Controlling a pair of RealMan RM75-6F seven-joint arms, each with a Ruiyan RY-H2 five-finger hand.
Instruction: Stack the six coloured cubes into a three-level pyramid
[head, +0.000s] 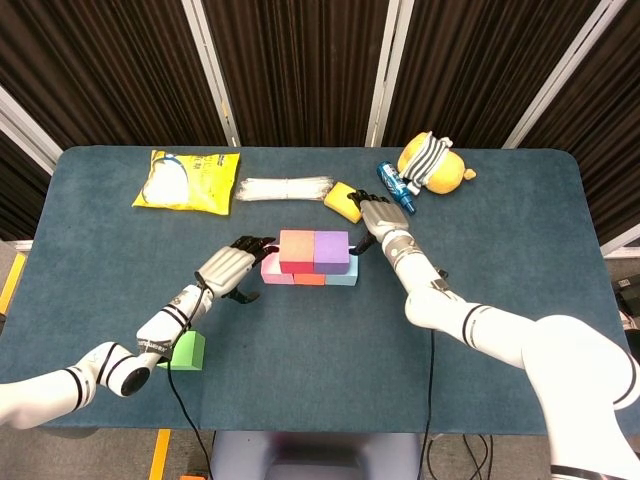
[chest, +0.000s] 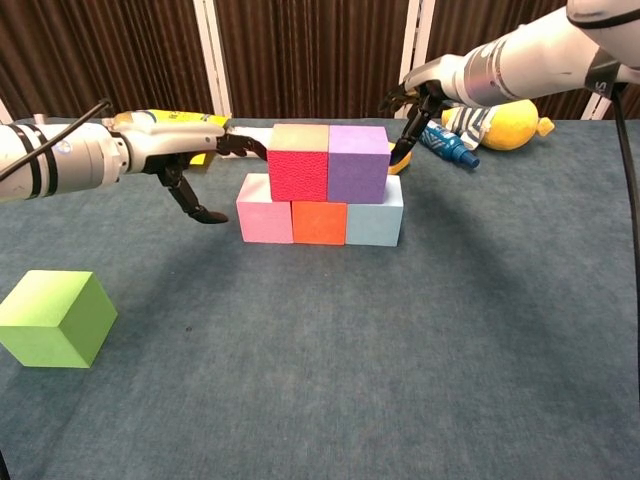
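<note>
Coloured cube pyramid's two levels up mid-tabletop (chest: 480, 380): pink cube (chest: 264, 208), orange cube (chest: 319, 222) and pale blue cube (chest: 374, 218) below, red cube (chest: 297, 164) and purple cube (chest: 358, 163) on top. The lime green foam cube (chest: 53, 317) sits well apart, front left. Your left hand (chest: 185, 150) is empty, fingers spread, tips at the red cube's side; right hand (chest: 418, 100) hovers near the purple one, fingers loosely curled, holding nothing. Push too hard and you'll likely slide that second row off centre.

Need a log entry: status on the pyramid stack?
Left robot hand open, fingertips at red cube; right robot hand open beside purple cube. Two levels built. Green cube unplaced, path clear.
</note>
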